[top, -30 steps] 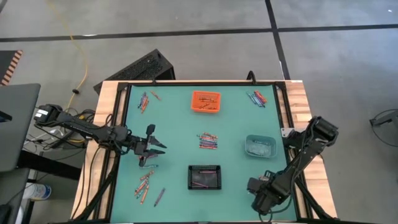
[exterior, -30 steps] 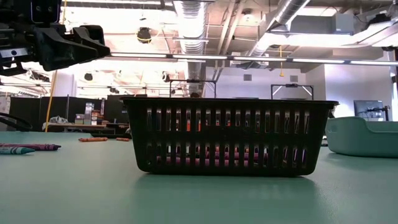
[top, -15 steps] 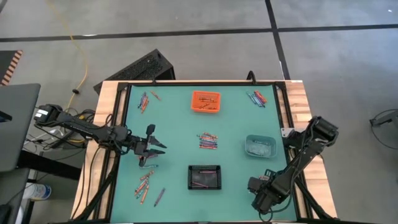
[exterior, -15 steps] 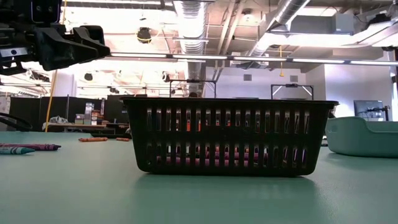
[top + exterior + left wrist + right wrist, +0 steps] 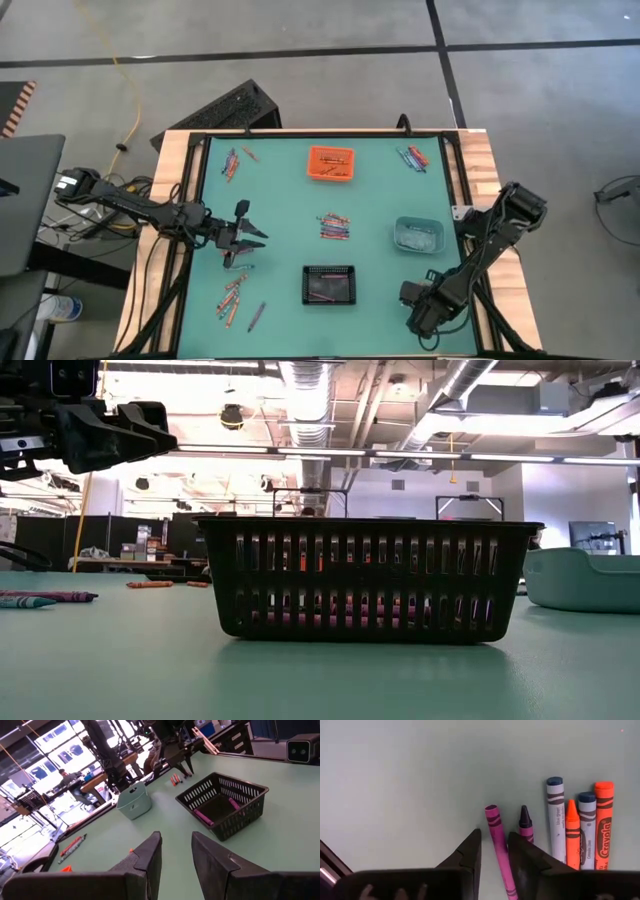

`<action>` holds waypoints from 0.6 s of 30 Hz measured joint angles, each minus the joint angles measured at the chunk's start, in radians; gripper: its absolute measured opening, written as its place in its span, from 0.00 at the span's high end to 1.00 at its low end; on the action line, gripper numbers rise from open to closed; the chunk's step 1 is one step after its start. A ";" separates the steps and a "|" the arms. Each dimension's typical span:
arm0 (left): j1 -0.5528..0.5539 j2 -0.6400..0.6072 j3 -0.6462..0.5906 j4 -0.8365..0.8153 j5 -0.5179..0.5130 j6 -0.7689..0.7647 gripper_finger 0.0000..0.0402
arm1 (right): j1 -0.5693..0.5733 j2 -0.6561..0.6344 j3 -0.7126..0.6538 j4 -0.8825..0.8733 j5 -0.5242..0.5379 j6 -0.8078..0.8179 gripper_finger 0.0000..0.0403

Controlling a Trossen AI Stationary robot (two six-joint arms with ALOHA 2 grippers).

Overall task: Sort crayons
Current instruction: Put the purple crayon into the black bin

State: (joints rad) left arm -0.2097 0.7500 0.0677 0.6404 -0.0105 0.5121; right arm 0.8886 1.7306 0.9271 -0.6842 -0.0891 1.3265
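Crayons lie in loose groups on the green table: far left (image 5: 232, 162), centre (image 5: 334, 227), far right (image 5: 413, 157) and near left (image 5: 235, 295). My right gripper (image 5: 420, 318) is low over the near right corner, open. Its fingers stand on either side of a magenta crayon (image 5: 495, 827) that lies flat on the table. Beside that crayon lie a dark purple one (image 5: 525, 820), two blue-grey ones (image 5: 555, 815) and two orange ones (image 5: 603, 815). My left gripper (image 5: 250, 238) hovers open and empty above the table's left side, as the left wrist view (image 5: 176, 842) shows. My right gripper's fingers point down at the table and lie along the magenta crayon's rear half (image 5: 506, 870). One finger (image 5: 525, 865) overlaps the crayon's side in the wrist view. I cannot tell whether it touches the crayon.
An orange bin (image 5: 330, 162) with crayons stands at the far middle. A black slotted basket (image 5: 329, 285) holding purple crayons (image 5: 202, 815) stands at the near middle. A teal bin (image 5: 418, 235) stands on the right. There is open table between the bins.
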 joint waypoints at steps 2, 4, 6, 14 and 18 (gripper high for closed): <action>0.000 0.000 0.000 0.000 0.000 0.002 0.76 | 0.000 0.000 0.000 0.000 0.000 -0.001 0.78; 0.000 0.000 0.000 0.000 0.000 0.004 0.76 | 0.000 0.001 -0.001 0.000 0.000 0.000 0.81; 0.000 0.000 0.000 0.000 0.000 0.005 0.76 | 0.000 0.001 -0.001 0.000 0.000 0.000 0.86; 0.000 0.000 0.000 0.000 0.000 0.001 0.76 | -0.024 0.005 0.022 -0.003 -0.001 -0.003 0.98; 0.000 0.000 0.000 0.001 0.000 0.001 0.76 | -0.054 0.013 0.072 0.000 -0.009 -0.039 0.98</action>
State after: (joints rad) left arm -0.2100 0.7502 0.0677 0.6415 -0.0105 0.5129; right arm 0.8342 1.7439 0.9995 -0.6842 -0.0978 1.2878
